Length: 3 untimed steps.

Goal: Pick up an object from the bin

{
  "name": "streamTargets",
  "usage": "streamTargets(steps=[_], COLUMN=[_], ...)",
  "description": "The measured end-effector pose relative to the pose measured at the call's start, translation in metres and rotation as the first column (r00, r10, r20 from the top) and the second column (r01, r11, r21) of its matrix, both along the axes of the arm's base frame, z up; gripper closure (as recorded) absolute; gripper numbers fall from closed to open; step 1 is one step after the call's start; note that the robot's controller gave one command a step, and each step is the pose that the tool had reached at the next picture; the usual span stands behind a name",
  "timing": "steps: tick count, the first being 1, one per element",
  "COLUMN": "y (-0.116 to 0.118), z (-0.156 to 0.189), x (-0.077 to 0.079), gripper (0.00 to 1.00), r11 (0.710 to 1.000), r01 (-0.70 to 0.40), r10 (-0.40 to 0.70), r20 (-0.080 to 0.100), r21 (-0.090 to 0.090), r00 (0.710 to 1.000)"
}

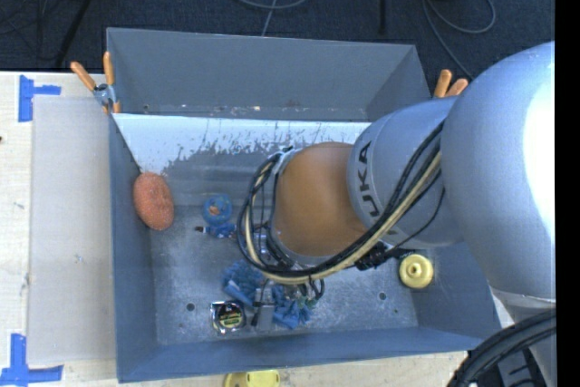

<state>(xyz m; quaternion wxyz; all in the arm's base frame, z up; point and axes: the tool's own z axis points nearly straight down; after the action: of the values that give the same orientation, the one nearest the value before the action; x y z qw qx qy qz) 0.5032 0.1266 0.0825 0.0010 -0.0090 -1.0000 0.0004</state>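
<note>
Firstly, at the far left of the bin (263,77) floor an orange lump (154,199) lies alone near the left wall. It is oval and rough-skinned, and probably light and a little springy. Right of it, well apart, stands a blue toy (216,215) with an orange spot on top. It is too small to tell its make.

Further right, against the front wall, lies a black-yellow case (227,315), which looks hard and compact. Just beside it is a blue heap (242,281) of crumpled, angular pieces, spreading to the right under the arm.

The claw (276,293) is low over this heap, beneath the orange cover (313,199) and its loops of cable (254,222). The cover and cable hide most of it, so I cannot tell whether it is open or closed, nor whether it has anything in it.

I take the blue heap to be the likeliest pick, since it lies nearest the claw, front and centre. It looks light and thin-walled, perhaps plastic or folded sheet. If so it would give under pressure and could slip or spring out sideways. A hold across a narrow ridge or edge near the middle of the heap seems safer than one on a loose corner. The case is close enough to be nudged.

At the far right a yellow disc (416,270) lies flat, away from the rest.
</note>
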Motion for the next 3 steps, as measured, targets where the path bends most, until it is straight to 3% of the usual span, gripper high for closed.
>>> streamTargets(steps=[1,3], y=[0.0006,0.0005], z=[-0.0112,-0.0097], x=[0.0108,0.0104], gripper=[1.00,1.00], r11=[0.955,0.955], r01=[0.296,0.297], r10=[-0.296,-0.297], r20=[-0.001,-0.002], r21=[0.002,0.001], r00=[0.955,0.955])
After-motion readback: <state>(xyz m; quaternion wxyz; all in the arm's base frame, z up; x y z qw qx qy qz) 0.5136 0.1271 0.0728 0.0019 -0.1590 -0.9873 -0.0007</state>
